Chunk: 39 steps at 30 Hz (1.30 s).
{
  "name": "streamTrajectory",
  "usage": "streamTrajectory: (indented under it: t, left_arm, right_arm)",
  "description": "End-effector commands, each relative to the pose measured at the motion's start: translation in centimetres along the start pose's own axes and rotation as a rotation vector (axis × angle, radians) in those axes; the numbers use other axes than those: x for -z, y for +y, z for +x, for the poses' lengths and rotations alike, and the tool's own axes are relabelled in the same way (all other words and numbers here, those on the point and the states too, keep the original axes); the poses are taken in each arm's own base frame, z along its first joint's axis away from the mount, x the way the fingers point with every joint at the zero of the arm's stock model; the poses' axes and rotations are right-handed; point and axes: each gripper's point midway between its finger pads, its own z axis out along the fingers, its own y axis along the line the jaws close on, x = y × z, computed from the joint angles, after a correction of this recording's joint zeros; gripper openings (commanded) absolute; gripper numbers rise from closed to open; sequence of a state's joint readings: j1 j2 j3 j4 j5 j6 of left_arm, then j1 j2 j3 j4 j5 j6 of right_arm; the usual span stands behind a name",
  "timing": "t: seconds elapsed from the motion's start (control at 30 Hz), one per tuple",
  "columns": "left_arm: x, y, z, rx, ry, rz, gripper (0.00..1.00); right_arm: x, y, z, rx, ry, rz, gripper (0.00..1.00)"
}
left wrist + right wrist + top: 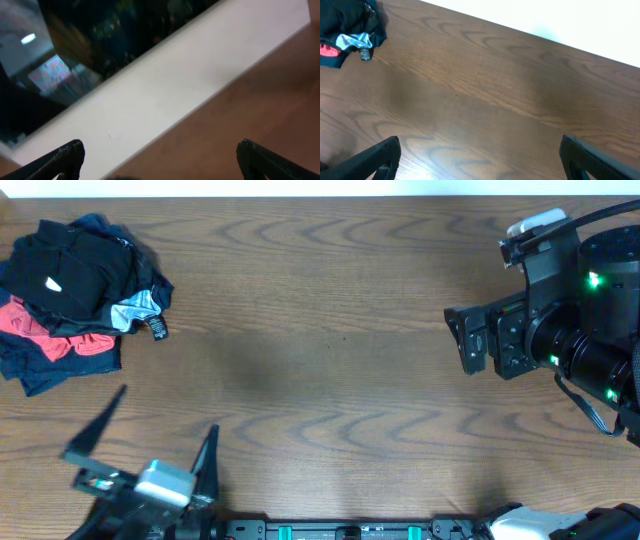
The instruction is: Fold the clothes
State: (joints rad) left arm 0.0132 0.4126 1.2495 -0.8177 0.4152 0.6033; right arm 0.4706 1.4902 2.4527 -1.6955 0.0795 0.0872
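Observation:
The clothes [75,290] lie in a crumpled pile at the table's far left corner: black garments on top, red and navy ones underneath, with a small white logo and a light patch showing. In the right wrist view an edge of the clothes [347,30] shows at the top left. My left gripper [169,407] hovers open near the front left edge, just short of the pile, with nothing between its fingers [67,156]. My right gripper [462,340] is open at the far right, pointing left across the table, far from the pile. Its fingers [385,152] are spread wide over bare wood.
The wooden table [330,360] stretches between the pile and the right arm. The left wrist view shows the table's edge, a white surface [165,85] beyond it and a dark shape behind that. The arm bases sit along the front edge.

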Motion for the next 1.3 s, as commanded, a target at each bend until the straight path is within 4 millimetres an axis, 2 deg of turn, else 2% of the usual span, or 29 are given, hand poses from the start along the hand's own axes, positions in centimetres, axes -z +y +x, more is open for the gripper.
streamTrajectory:
  t: [0.0, 0.17, 0.3, 0.4, 0.77, 0.97, 1.27]
  left_arm:
    - [-1.7, -2.0, 5.9, 0.025, 0.098, 0.013, 0.98]
    - [-4.7, -5.2, 14.0, 0.068, 0.171, 0.049, 0.98]
    - [-6.4, -8.1, 20.4, 0.121, 0.259, 0.104, 0.98]
    - [-7.0, -9.6, 23.5, 0.139, 0.291, 0.122, 0.98]
    - [-7.4, -11.4, 27.2, 0.151, 0.321, 0.129, 0.98]
    - [-7.6, -13.0, 30.1, 0.183, 0.378, 0.164, 0.98]
    - [-7.6, -12.6, 30.2, 0.175, 0.388, 0.140, 0.98]
  right_arm:
    - [0.1, -0.3, -0.1, -0.007, -0.005, 0.012, 0.99]
    - [0.1, -0.3, -0.1, -0.007, -0.006, 0.012, 0.99]
    - [0.1, -0.3, -0.1, -0.007, -0.006, 0.012, 0.99]
    - [0.1, -0.3, -0.1, -0.007, -0.005, 0.012, 0.99]
    - [0.1, -0.3, -0.1, -0.007, -0.006, 0.012, 0.99]
    - [0.1, -0.3, -0.1, -0.007, -0.006, 0.012, 0.99]
    - [0.1, -0.3, -0.1, -0.007, -0.006, 0.012, 0.99]
